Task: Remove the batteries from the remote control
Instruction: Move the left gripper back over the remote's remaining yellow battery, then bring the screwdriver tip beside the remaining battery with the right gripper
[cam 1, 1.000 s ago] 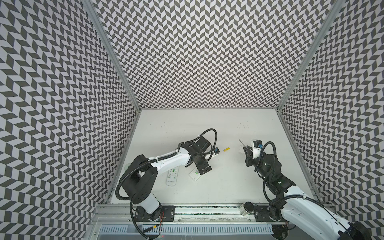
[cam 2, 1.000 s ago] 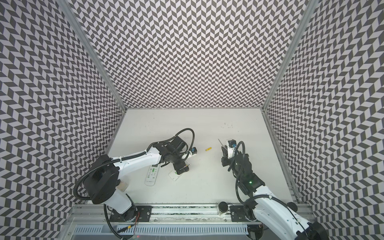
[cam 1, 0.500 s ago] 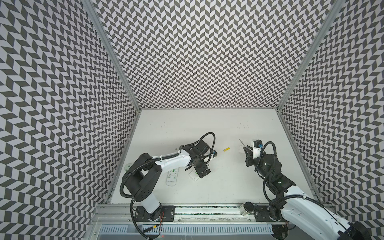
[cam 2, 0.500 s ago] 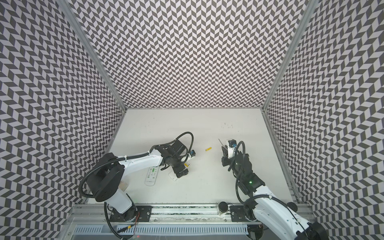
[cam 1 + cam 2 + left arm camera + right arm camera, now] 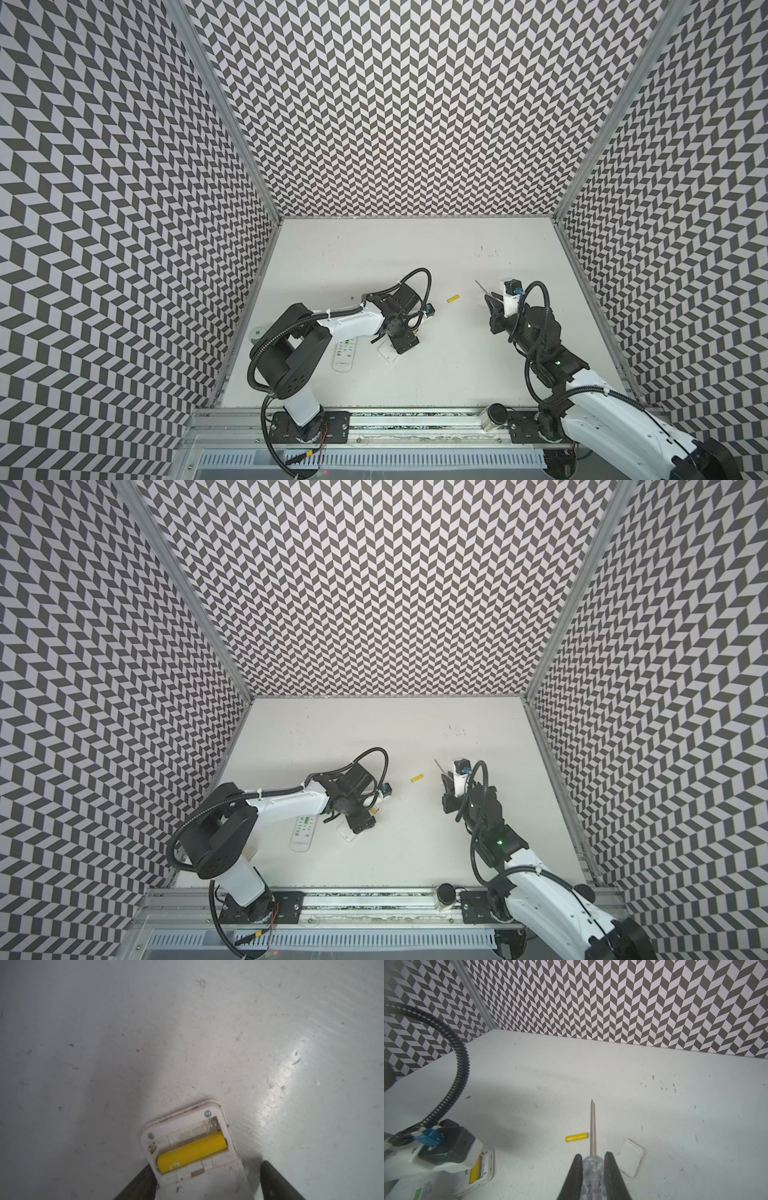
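A: left pincer [image 5: 206, 1164] is spread astride remote [image 5: 178, 1124], unclamped. 1 seated battery [image 5: 192, 1152] is held in its open bay, 1 loose battery [image 5: 576, 1137] is left on tabletop [image 5: 187, 1022].
B: right pincer [image 5: 593, 1155] is pinched on screwdriver [image 5: 592, 1126]. If remote is gripped off-centre, it may be skewed and the seated battery missed by the tip.

The battery [image 5: 192, 1152] looks smooth, the remote [image 5: 220, 1178] plastic, the table [image 5: 187, 1032] scuffed and sheeny.
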You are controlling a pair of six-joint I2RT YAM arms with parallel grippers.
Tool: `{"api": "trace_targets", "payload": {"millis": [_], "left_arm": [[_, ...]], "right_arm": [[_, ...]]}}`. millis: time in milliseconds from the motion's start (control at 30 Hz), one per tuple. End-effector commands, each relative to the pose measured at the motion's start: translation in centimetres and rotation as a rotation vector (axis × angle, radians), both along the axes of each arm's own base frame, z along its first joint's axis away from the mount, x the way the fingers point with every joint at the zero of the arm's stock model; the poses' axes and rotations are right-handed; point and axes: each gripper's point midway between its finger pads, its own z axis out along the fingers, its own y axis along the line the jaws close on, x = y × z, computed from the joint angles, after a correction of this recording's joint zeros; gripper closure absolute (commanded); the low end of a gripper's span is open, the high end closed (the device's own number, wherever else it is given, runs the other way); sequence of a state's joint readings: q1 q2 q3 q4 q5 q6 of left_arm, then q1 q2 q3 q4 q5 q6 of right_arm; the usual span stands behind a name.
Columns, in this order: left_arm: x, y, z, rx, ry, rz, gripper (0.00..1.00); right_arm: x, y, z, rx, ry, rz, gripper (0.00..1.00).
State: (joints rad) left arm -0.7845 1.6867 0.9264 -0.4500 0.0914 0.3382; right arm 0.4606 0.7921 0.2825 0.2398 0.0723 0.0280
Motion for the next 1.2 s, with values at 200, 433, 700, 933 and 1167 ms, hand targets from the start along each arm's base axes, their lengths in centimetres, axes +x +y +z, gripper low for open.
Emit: {"api": "trace_targets", "payload": {"millis": [200,433,700,933,1167], "left_arm": [[-0.8,0.0,-0.8,0.009,-0.026,-0.116,0.52],[-0.6,-2.5,1.3,-0.058,-0.061,-0.295,0.76],[1.0,-2.4,1.5,-0.011,-0.187,-0.468,0.77],[3.8,-2.7,2.5,-0.101,-0.206,-0.334,0.74],[3.9,-3.0,2.1,-0.137,-0.165,-0.284,0.65]], "right_arm": [[0.7,1.0,1.9,0.036,-0.032,0.04,1.0],[0.4,2.5,1.8,0.041,-0.003,0.128,1.0],[0.7,5.9,1.1,0.049,0.14,0.295,1.0],[1.2,8.8,-1.7,0.066,0.493,0.409,1.0],[0.4,10.9,-4.3,0.069,0.737,0.533,1.0]]}}
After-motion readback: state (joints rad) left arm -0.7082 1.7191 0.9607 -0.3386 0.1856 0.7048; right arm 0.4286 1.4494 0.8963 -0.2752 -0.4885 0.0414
